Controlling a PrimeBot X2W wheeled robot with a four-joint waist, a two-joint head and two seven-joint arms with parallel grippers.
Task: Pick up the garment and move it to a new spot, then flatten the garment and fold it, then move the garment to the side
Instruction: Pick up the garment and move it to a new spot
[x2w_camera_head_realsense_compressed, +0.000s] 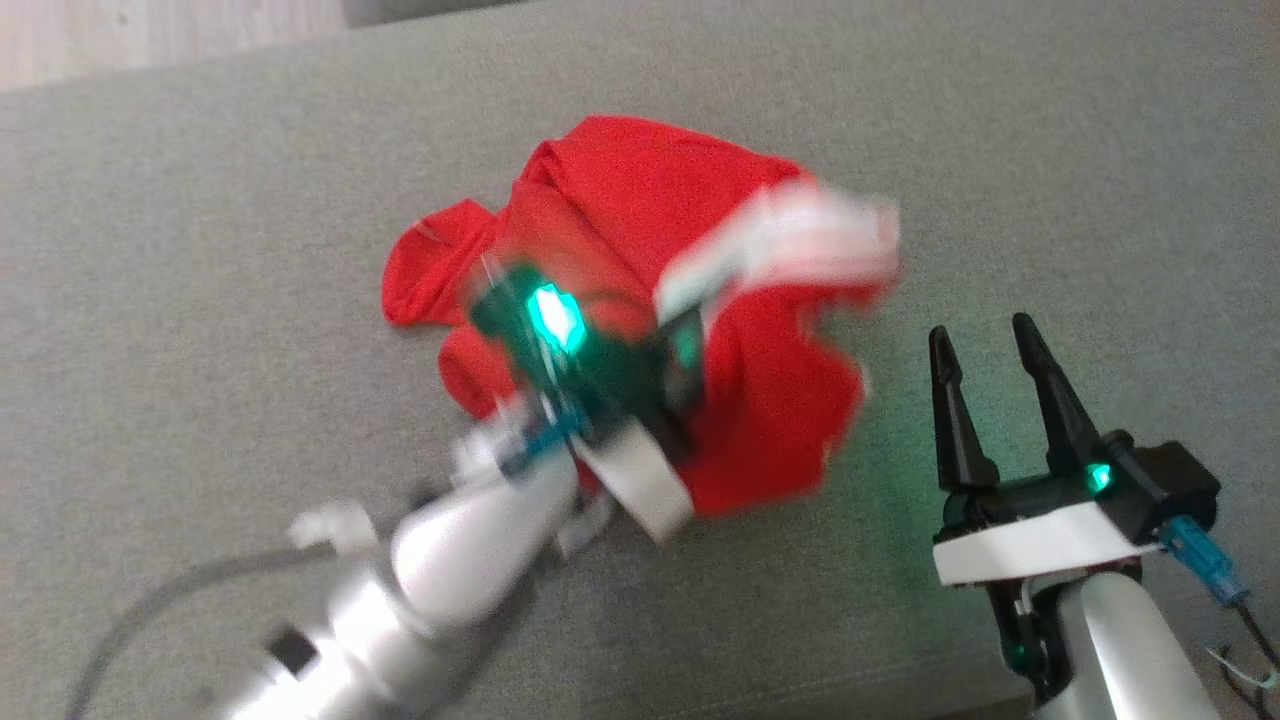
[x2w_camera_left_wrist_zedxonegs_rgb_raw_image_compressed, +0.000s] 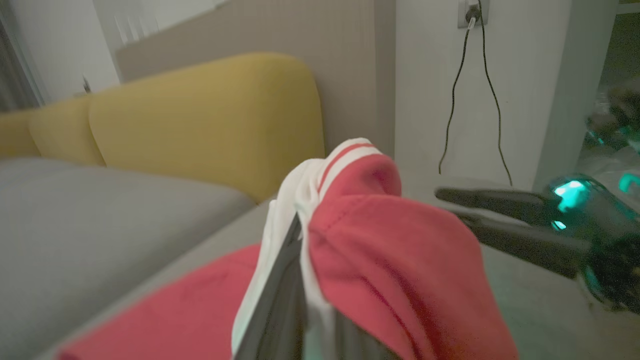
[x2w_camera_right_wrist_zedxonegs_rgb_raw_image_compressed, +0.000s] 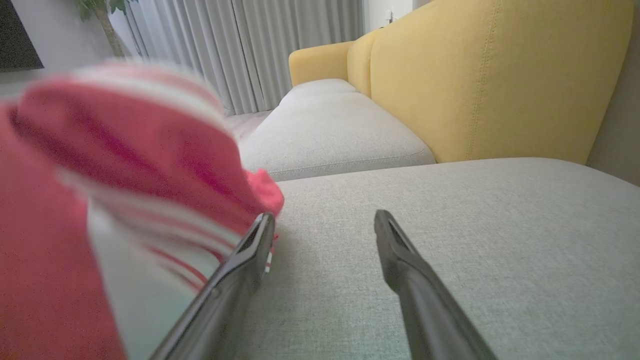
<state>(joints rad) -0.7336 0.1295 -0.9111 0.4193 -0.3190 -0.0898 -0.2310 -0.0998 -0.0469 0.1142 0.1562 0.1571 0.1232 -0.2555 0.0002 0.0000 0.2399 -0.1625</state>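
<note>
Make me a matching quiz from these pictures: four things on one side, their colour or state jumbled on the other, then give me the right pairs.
Things:
1. left gripper
2. right gripper
3. garment
4. sofa backrest

Colour or state:
A. yellow
B. open, holding nothing
C. red with white striped trim
D. shut on cloth

Pairs: 1-D, 2-B, 3-C, 4-A
</note>
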